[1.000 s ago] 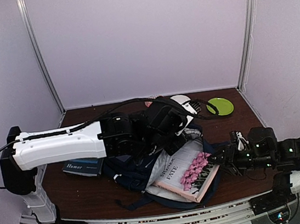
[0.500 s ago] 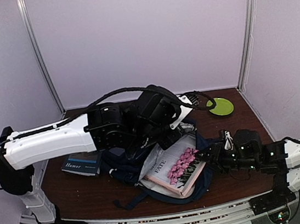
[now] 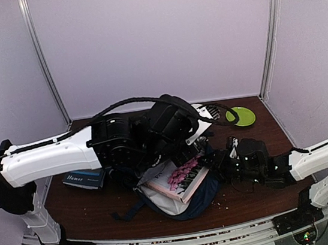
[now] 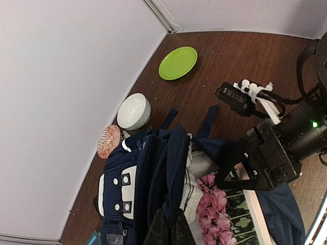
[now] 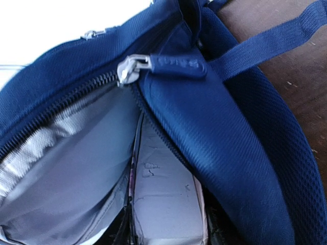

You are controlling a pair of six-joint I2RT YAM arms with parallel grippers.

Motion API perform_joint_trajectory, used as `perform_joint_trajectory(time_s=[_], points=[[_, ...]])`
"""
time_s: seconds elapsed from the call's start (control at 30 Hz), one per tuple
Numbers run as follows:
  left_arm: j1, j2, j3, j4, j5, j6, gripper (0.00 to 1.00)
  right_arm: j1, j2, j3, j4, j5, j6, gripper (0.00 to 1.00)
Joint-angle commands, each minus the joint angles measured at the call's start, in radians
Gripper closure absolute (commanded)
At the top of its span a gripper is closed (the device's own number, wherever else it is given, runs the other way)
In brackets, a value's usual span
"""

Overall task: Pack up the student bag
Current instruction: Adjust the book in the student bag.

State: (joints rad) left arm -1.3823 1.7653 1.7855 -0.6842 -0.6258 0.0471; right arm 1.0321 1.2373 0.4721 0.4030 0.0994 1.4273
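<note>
The student bag (image 3: 190,206) lies slumped mid-table, toward six o'clock in the top view, mouth gaping. It looks like soft, floppy fabric that will sag wherever it isn't held. The stiffer zipper rim or the straps look the best places to take hold.

The left gripper (image 4: 168,232) is clenched on that rim at the bag's twelve o'clock, lifting it open. The right gripper (image 3: 216,164), at three o'clock, has its jaws on either side of the flowered book (image 3: 180,178), apparently grasping it. The book is stiff and adds weight.

How deep the book sits is hidden by the grey lining. The right fingertips are cut off in their own view.
</note>
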Motion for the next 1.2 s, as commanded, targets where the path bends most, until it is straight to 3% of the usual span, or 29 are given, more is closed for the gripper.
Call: perform_joint_trajectory(time_s=[0.0,0.43,0.53,0.7,0.97,1.17], points=[[-0.040,-0.091,0.097,0.215,0.001,-0.025,1.00,0.006,0.051,-0.013,0.295,0.116,0.033,0.71],[-0.052,-0.081,0.101,0.193,-0.080,-0.071,1.00,0.011,0.393,0.048,0.785,0.062,0.119,0.71],[-0.052,-0.093,0.078,0.192,-0.080,-0.092,1.00,-0.010,0.441,0.110,0.714,-0.077,0.130,0.70],[-0.046,-0.107,0.024,0.191,-0.095,-0.142,1.00,-0.014,0.416,0.136,0.524,-0.202,0.030,0.60],[-0.021,-0.087,-0.034,0.207,-0.098,-0.204,1.00,-0.018,0.438,0.132,0.536,-0.378,0.033,0.40],[0.025,-0.089,-0.091,0.203,-0.057,-0.299,1.00,-0.015,0.376,0.083,0.453,-0.388,0.035,0.43]])
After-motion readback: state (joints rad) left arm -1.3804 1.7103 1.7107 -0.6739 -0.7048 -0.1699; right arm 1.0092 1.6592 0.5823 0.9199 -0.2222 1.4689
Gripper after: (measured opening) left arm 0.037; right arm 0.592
